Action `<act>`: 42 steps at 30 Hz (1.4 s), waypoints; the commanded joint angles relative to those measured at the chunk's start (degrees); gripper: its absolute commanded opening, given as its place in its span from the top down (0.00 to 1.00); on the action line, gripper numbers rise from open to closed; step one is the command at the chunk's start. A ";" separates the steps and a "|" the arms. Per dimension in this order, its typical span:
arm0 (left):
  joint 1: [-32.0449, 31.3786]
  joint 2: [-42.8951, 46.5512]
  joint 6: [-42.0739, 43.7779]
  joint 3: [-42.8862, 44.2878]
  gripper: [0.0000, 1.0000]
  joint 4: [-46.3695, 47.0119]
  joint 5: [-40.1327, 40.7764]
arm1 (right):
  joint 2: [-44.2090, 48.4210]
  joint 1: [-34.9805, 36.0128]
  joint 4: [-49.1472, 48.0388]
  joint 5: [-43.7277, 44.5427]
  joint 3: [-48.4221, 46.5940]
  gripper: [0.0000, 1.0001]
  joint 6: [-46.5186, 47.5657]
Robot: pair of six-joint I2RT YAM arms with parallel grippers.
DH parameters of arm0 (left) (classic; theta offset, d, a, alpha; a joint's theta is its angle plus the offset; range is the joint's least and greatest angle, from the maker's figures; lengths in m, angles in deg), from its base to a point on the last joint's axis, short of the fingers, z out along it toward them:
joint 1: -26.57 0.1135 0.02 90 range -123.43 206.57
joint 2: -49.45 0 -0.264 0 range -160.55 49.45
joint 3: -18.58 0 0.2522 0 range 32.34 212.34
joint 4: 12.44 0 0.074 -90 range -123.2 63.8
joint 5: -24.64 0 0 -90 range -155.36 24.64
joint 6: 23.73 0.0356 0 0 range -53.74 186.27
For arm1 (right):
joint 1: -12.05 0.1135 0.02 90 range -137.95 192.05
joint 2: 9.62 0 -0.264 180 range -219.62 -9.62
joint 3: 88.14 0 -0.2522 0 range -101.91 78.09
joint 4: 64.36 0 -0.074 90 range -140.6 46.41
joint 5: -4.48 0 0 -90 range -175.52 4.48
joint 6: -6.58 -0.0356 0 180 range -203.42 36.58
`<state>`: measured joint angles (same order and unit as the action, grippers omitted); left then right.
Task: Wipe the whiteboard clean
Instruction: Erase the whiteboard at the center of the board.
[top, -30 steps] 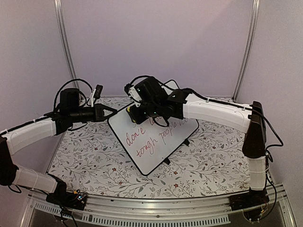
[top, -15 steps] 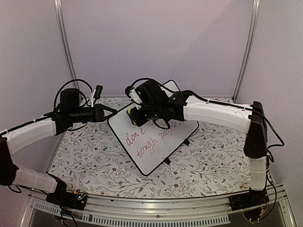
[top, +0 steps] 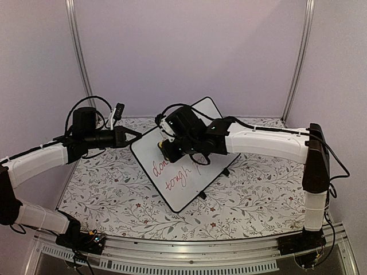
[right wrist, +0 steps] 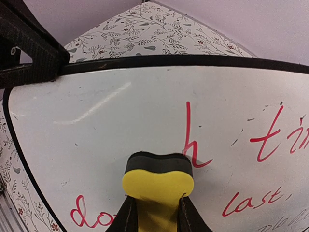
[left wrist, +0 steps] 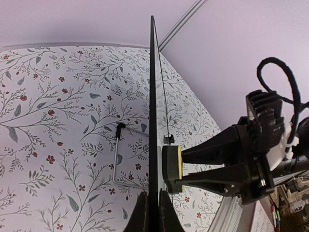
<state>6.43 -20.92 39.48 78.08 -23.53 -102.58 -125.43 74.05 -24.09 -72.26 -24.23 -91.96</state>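
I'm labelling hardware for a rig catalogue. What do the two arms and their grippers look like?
Both arms share one design: the left arm and right arm have white, rounded link shells joined by black joint housings. Black cables loop loosely above each wrist. The left gripper and right gripper are black, with slim, tapering fingers. No markings are readable.

The whiteboard point(top: 183, 192) is shown with a white face edged by a thin black frame. Red handwriting is spread across it, with fainter dark script at the lower right in the right wrist view. The eraser point(right wrist: 158, 186) is yellow, capped by a dark grey pad. The worktop point(top: 114, 189) is printed white with grey-green leafy sprigs and small red flowers. The walls point(top: 189, 51) are tinted pale lilac.
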 commanded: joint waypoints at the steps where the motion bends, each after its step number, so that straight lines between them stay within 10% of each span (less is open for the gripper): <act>1: -1.73 2.30 1.05 0.01 1.00 4.35 -5.06 | -0.20 1.40 3.39 0.21 3.79 0.76 -1.28; 14: -1.67 2.17 1.09 -0.01 1.00 4.35 -5.24 | 2.08 2.12 3.00 3.45 6.22 0.76 -1.23; 31: -1.82 2.08 1.20 0.05 1.00 4.27 -5.22 | -4.82 -2.34 5.99 1.08 -12.75 0.75 4.97; 42: -1.84 2.60 1.18 0.06 1.00 4.24 -5.15 | -1.32 -2.67 4.67 0.35 0.42 0.75 2.34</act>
<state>5.95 -20.57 39.48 77.80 -23.90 -102.97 -127.31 71.67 -21.75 -71.28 -30.46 -88.40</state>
